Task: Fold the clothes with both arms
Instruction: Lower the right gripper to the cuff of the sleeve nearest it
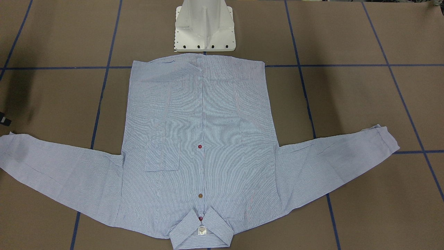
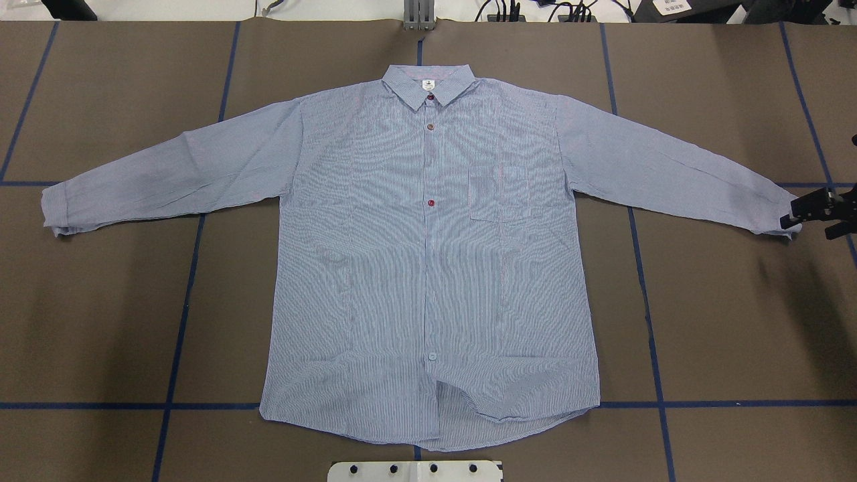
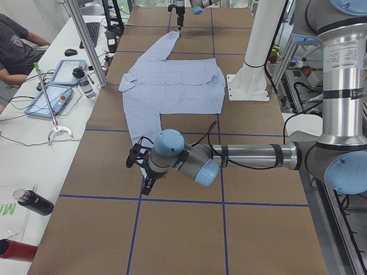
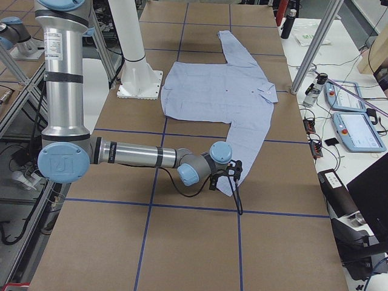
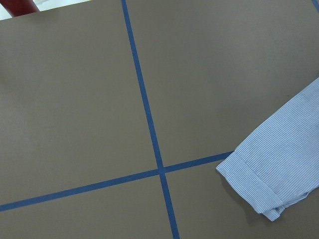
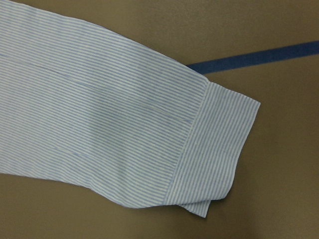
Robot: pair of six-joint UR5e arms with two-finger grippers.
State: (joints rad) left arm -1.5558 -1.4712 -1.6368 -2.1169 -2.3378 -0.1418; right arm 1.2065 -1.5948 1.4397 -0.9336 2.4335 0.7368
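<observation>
Plainly, the shirt (image 2: 428,268) lies flat and face up in the middle of the brown table (image 2: 100,301), buttoned down the front, with its collar (image 2: 428,84) at the far side from the robot and its hem just in front of the white pedestal base (image 1: 204,26). Both sleeves are spread out sideways, each slanting a little toward the robot. The chest pocket (image 2: 497,194) sits on the robot's right half of the front, and the dark red buttons (image 2: 430,201) run down the placket. The right gripper (image 2: 807,214) hangs at the end of the right sleeve, just over its cuff (image 6: 219,144). That cuff lies flat on the table in the right wrist view, with no fingers showing on it. Its jaws stand wide apart, and it does not appear to hold the cloth. The left gripper (image 3: 137,171) is well above the table beside the left sleeve's cuff (image 5: 259,184), which lies untouched across a blue tape line (image 5: 149,124). Its jaws show only in the side view, so whether they are apart or closed cannot be told.
</observation>
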